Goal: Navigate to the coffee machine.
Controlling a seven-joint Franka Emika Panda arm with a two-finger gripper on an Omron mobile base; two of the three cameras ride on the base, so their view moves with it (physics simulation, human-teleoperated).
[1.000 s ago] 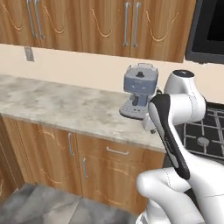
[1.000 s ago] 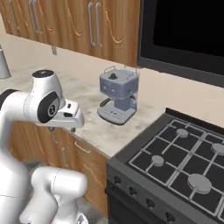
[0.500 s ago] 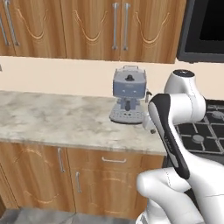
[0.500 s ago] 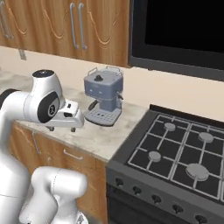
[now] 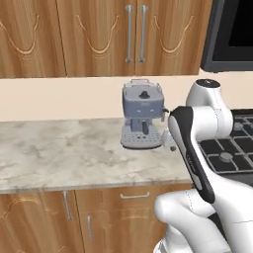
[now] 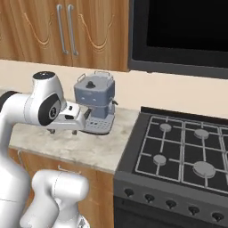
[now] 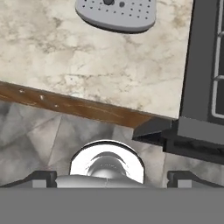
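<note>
The coffee machine (image 5: 143, 111) is a small blue-grey box with a black top knob, standing on the marble counter (image 5: 59, 153) against the wall, close to the stove. From the right base view the coffee machine (image 6: 94, 99) sits straight ahead, just behind my hand. Its silver perforated drip tray (image 7: 116, 13) shows at the top of the hand view. My gripper (image 6: 63, 131) hangs over the counter's front edge, pointing down, in front of the machine and apart from it. The gripper (image 7: 113, 177) is open with nothing between its fingers.
A black gas stove (image 6: 187, 147) adjoins the counter on the right, and its edge (image 7: 205, 65) runs down the hand view. A black microwave (image 6: 178, 35) hangs above it. Wooden upper cabinets (image 5: 133, 34) and drawers (image 5: 99, 217) frame the counter. Grey tiled floor (image 7: 35, 144) lies below.
The whole scene has shifted as the base drove: the coffee machine now stands larger and nearer the middle of the left base view, and further left in the right one. The arm keeps the same pose.
</note>
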